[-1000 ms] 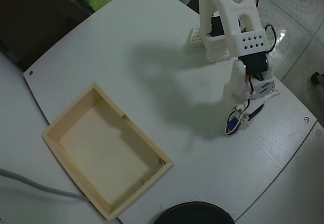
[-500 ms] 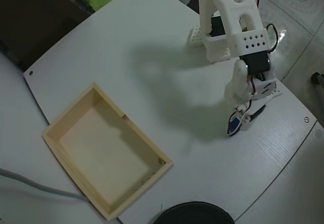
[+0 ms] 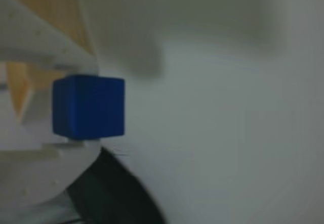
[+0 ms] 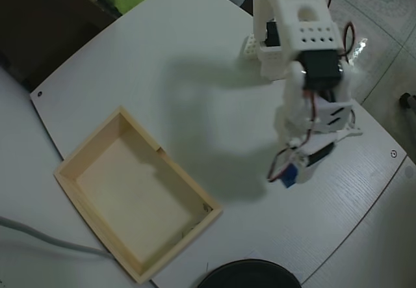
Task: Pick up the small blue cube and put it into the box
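The small blue cube point(image 3: 90, 106) fills the left of the wrist view, clamped between my white fingers above and below it. In the overhead view my gripper point(image 4: 294, 173) is shut on the cube point(image 4: 288, 180), over the white table right of centre, with the arm's shadow cast to its left. The box point(image 4: 84, 160), a shallow pale wood tray, lies empty at the lower left, well apart from the gripper. A blurred orange-tan patch shows at the top left of the wrist view; it is the box.
A small white perforated block point(image 4: 249, 46) sits by the arm's base at the top. A black round object point(image 4: 250, 277) lies at the bottom edge. A grey cable point(image 4: 39, 237) runs at the lower left. The table's edge point(image 4: 364, 213) runs diagonally at the right.
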Motion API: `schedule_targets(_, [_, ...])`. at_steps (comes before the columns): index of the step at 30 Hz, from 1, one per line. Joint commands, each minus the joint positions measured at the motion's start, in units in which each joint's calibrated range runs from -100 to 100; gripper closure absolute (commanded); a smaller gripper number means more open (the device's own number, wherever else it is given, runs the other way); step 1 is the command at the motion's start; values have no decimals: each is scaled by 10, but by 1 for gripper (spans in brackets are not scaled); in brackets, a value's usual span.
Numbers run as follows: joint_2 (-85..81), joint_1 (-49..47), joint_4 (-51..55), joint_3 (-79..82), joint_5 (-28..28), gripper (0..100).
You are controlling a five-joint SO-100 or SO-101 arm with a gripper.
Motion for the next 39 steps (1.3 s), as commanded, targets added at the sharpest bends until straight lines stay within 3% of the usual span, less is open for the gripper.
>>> schedule_targets(1, [-10, 42, 16, -66, 13, 90])
schedule_targets(20, [1, 231, 9, -205, 57, 90])
schedule_targets(28, [15, 285, -99, -188, 56, 90])
schedule_targets(39, [80, 318, -133, -194, 51, 90])
